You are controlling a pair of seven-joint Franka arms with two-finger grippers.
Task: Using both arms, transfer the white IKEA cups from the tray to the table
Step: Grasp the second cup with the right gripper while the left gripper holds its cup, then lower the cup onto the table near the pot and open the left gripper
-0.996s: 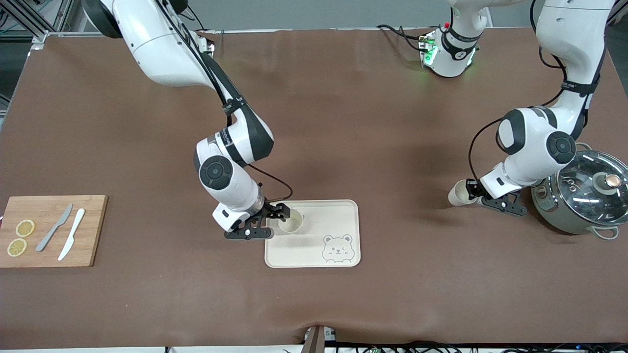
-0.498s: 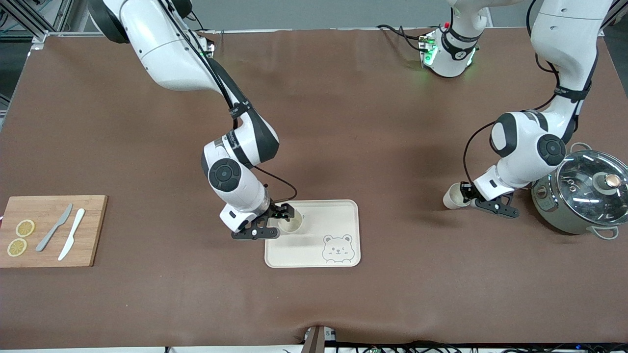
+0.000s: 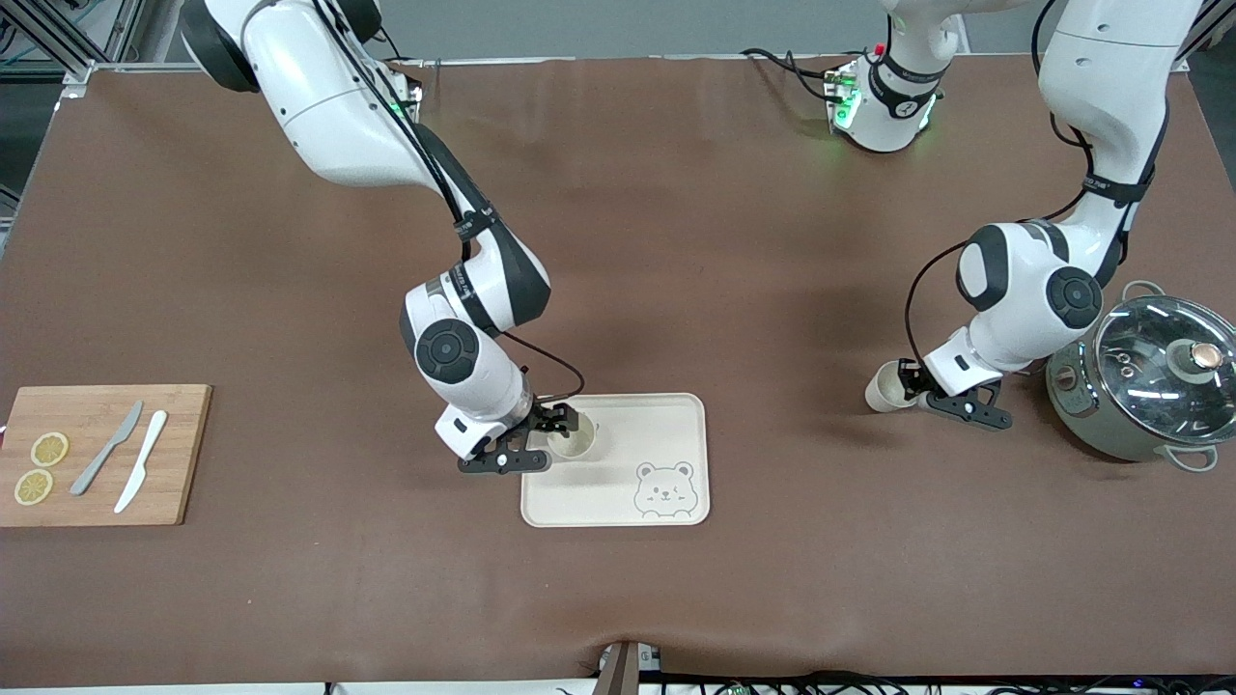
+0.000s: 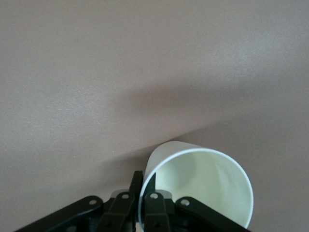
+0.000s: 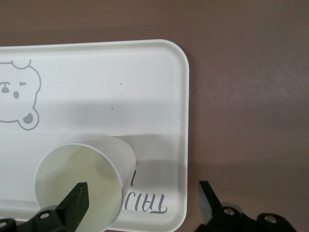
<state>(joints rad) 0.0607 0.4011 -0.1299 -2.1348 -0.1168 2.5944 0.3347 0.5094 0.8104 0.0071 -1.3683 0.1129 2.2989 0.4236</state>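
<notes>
The right arm's black two-finger gripper (image 3: 547,436) hangs low over the corner of the cream rectangular plastic tray with a printed bear (image 3: 676,417) that lies toward the right arm's end and farther from the front camera. Its jaws are spread wide and released; in the right wrist view one black finger (image 5: 73,202) stands inside the mouth of a small cream-white round handleless cup (image 3: 572,436) and the other outside it, clear of the wall. That cup stands upright on the tray, near that same corner, beside grey printed lettering (image 5: 146,203).

The left arm's black two-finger gripper (image 3: 906,383) is clenched on the rim of the second small cream-white cup (image 3: 884,387), with one finger inside the wall and one outside, as the left wrist view shows. This cup is tilted, its mouth turned toward the gripper, low over the bare brown table mat (image 3: 734,241), between the tray and a grey-green metal pot with a glass lid (image 3: 1149,381) at the left arm's end.

At the right arm's end lies a wooden cutting board (image 3: 179,454) carrying two lemon slices (image 3: 41,467), a grey knife (image 3: 106,448) and a white knife (image 3: 141,460).
</notes>
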